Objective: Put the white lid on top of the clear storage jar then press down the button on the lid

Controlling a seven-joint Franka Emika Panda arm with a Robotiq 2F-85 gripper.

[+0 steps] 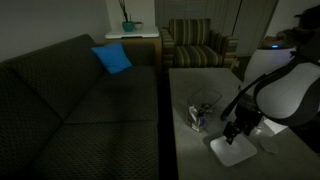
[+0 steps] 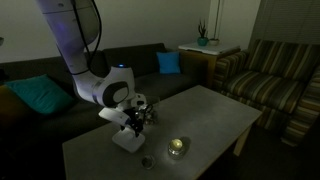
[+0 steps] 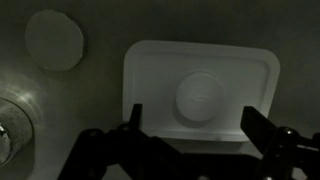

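Hand [image 3: 192,113] open over the white lid [image 3: 200,95] on the table [image 1: 190,80].
In the wrist view a pale round disc [image 3: 55,40] lies upper left; right of it the lid lies flat, its round button [image 3: 200,98] up, the fingers [image 3: 136,118] wide apart over its lower edge. In an exterior view the clear storage jar [image 1: 203,112] stands near the lid.
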